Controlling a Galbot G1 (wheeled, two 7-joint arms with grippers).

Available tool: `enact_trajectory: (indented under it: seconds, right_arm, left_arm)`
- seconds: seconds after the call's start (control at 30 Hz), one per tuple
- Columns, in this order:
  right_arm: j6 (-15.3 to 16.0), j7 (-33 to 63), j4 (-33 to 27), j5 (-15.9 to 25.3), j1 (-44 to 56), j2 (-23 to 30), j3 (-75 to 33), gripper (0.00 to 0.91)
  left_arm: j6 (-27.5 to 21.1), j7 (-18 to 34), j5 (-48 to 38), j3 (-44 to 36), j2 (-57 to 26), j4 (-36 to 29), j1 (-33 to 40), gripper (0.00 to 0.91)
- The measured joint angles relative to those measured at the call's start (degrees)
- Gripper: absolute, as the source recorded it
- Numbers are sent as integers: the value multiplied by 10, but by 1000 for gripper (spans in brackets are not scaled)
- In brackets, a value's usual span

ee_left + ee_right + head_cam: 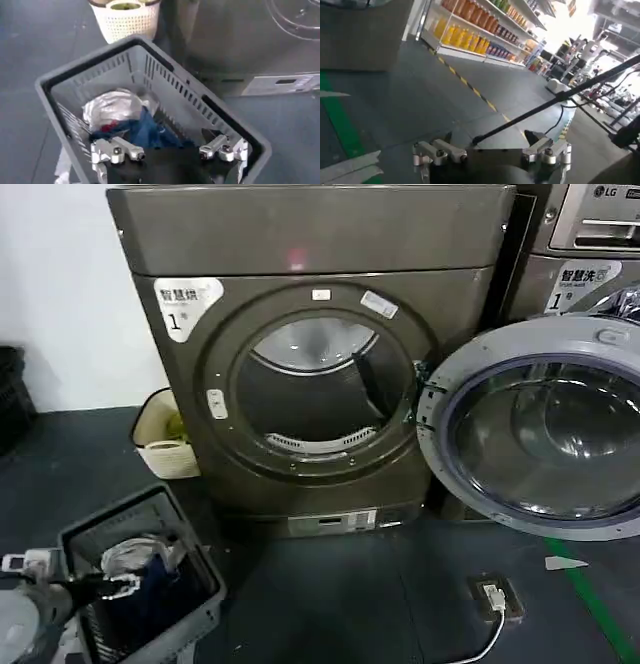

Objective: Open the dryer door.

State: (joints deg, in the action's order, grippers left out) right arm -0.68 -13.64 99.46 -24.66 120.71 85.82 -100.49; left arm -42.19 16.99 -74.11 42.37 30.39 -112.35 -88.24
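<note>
Your left tool (pixel 170 150) hangs low on the left, right over the grey basket (pixel 190 579). Its two fingers (pixel 117 150) are spread wide apart and hold nothing. Under them lie a white cloth (pixel 112 106) and a blue cloth (pixel 145 131) inside the basket. They do not seem to touch the clothes.

Your right tool (pixel 492 152) is off to the side, above the dark floor (pixel 405 100). Its fingers are spread apart too, and it holds nothing. A thin black rod (pixel 555 100) crosses in front of it.

The dryer door (pixel 540 429) already hangs wide open on the right side of the dryer (pixel 310 244). Its grey inner face looks out at you. You can see into the drum (pixel 315 399).

It looks like the job is done. If you want it wider, push the rim gently. Keep your tools away from the glass.
</note>
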Motion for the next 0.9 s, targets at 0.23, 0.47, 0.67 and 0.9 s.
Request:
enact_trajectory:
  seconds: [0.23, 0.47, 0.67, 0.9]
  right_arm:
    - [-3, -3, -1, 4, -2, 0, -2, 907]
    - [-5, -6, 2, 0, -3, 0, -1, 907]
    - [-4, -6, 0, 1, -2, 1, -1, 907]
    - [-4, -6, -2, 1, -2, 2, 0, 907]
  left_arm:
    - [0, 8, -27, -13, -5, 0, 5, 907]
    - [0, 7, -25, -15, -6, -3, 3, 907]
    - [0, 7, -21, -15, -5, -3, 3, 907]
    - [0, 7, -15, -15, -3, -4, -3, 907]
